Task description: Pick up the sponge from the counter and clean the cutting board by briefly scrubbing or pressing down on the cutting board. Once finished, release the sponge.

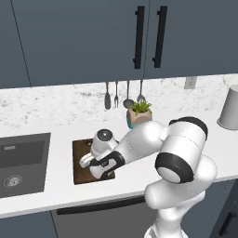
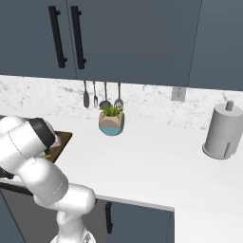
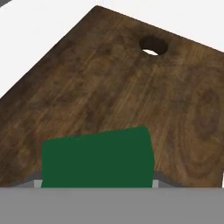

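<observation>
While I watch from the left base view, I see the arm folded forward and down over the white counter [image 1: 60,186], with the gripper [image 1: 88,163] low above the cutting board [image 1: 80,148]. That board lies flat on the counter, just right of the dark sink [image 1: 23,162] and in front of a small potted plant [image 1: 139,114].

From the hand view, I note the sponge [image 3: 98,158] close under the camera, its dark green face toward me, sitting between the finger positions at the bottom edge. I judge the gripper clamped on the sponge, though the fingertips themselves are hidden behind it. Beyond the sponge, the brown board surface [image 3: 109,83] spreads out with its small round hole [image 3: 153,45] near the far short edge. I cannot tell whether the sponge touches the wood or hangs just above it.

On the right base view, I record the board's corner [image 2: 64,138] beside the arm, hanging utensils [image 2: 102,97] on the backsplash, and a paper towel roll [image 2: 220,130] well apart to the right.
</observation>
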Motion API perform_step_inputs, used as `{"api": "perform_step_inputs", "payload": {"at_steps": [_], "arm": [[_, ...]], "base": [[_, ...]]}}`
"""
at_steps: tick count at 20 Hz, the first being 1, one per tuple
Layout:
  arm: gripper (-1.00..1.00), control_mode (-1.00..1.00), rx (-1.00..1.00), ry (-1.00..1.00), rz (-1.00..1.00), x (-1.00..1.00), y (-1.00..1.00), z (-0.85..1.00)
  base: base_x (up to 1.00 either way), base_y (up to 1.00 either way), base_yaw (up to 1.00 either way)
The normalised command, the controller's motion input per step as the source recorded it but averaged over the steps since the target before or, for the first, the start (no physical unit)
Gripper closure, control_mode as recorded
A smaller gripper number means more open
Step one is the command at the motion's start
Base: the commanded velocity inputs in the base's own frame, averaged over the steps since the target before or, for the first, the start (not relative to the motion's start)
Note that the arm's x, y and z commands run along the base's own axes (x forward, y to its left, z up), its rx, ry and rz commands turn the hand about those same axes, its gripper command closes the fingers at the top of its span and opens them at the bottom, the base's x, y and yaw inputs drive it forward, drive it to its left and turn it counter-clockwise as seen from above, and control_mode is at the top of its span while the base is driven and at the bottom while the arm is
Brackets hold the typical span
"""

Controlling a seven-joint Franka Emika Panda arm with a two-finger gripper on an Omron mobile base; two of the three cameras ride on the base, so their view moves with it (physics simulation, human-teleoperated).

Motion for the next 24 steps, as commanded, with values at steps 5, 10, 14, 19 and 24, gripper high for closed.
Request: {"api": "perform_step_inputs", "payload": {"at_steps": [5,10,14,19,24], "arm": [[1.00,-1.00,0.00,-0.15,0.02,0.28,0.00,-0.05],[1.00,-1.00,0.00,-0.14,0.02,0.31,0.00,-0.02],[1.00,-1.00,0.00,-0.13,0.02,0.42,0.00,0.00],[1.00,-1.00,0.00,-0.11,0.01,0.44,0.00,0.00],[1.00,-1.00,0.00,-0.05,0.01,0.07,0.00,-0.17]], "base": [[0.00,0.00,0.00],[0.00,0.00,0.00],[0.00,0.00,0.00],[0.00,0.00,0.00],[0.00,0.00,0.00]]}}
